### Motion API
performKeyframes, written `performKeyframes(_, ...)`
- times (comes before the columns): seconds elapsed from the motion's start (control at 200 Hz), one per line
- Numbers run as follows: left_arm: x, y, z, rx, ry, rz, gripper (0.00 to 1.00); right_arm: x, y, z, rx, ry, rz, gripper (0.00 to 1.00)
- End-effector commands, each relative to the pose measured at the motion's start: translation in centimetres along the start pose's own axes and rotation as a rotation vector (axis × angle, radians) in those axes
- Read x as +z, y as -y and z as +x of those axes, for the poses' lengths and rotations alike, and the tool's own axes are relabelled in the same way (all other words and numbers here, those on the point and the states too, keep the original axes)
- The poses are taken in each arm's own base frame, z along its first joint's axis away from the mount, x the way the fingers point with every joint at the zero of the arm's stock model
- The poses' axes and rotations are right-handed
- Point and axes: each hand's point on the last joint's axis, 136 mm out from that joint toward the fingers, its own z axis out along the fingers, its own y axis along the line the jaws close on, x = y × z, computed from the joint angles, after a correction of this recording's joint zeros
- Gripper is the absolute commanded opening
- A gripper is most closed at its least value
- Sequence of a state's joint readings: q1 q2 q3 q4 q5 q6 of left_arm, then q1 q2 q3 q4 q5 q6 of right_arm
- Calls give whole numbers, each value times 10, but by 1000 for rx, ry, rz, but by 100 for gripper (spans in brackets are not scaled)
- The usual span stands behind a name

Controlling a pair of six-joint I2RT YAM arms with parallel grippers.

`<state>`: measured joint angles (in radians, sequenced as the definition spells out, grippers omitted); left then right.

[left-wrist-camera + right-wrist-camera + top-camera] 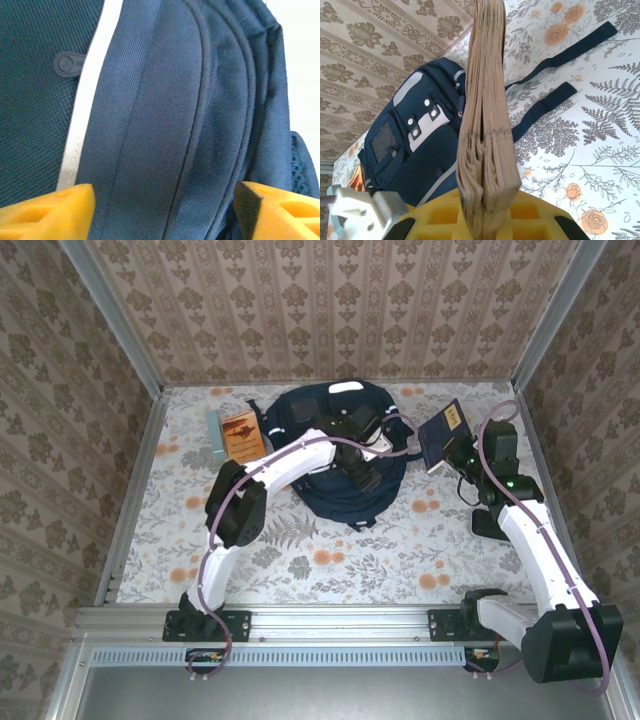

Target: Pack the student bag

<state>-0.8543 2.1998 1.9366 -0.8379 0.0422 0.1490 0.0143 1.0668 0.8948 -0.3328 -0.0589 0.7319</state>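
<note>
Fabric of the bag (165, 100) lies between the spread fingers of the left gripper (162, 215), probably to pull its opening wide, though contact is unclear. The right gripper (487, 220) pinches a book (485, 125) upright above its fingers, edge-on for slotting in; the bag sits just beyond them.

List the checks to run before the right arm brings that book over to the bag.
1. Grip on the book by the right gripper: ok, clamped.
2. Fold of the student bag pinched by the left gripper: not ok, its fingers stand apart on either side.
3. Bag mouth open wide enough: cannot tell.
4. Path past the straps: ok, they lie flat.
5. The two other books out of the way: ok, left of the bag.
</note>
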Motion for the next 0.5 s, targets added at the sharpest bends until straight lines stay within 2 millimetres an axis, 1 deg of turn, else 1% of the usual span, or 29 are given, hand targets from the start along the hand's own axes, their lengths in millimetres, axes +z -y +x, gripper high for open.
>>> performKeyframes(0.0, 0, -9, 11, 39, -76, -39, 64, -8, -7, -5, -17, 14, -38, 2)
performKeyframes(0.085, 2, -20, 10, 33, -80, -102, 60, -8, -9, -4, -16, 10, -50, 2)
performKeyframes(0.15, 4, -24, 9, 38, -82, -125, 58, -8, -9, -4, -14, 9, -52, 2)
performKeyframes(0.295, 6, -30, 12, 55, -98, -162, 56, -9, -10, -3, -11, 5, -54, 2)
performKeyframes(0.36, 7, -32, 13, 66, -105, -182, 54, -9, -10, -3, -10, 4, -53, 2)
performKeyframes(0.41, 8, -33, 14, 72, -111, -196, 50, -9, -9, -2, -9, 2, -51, 2)
performKeyframes(0.495, 5, -36, 10, 86, -102, -223, 40, -11, -9, -3, -10, 3, -51, 2)
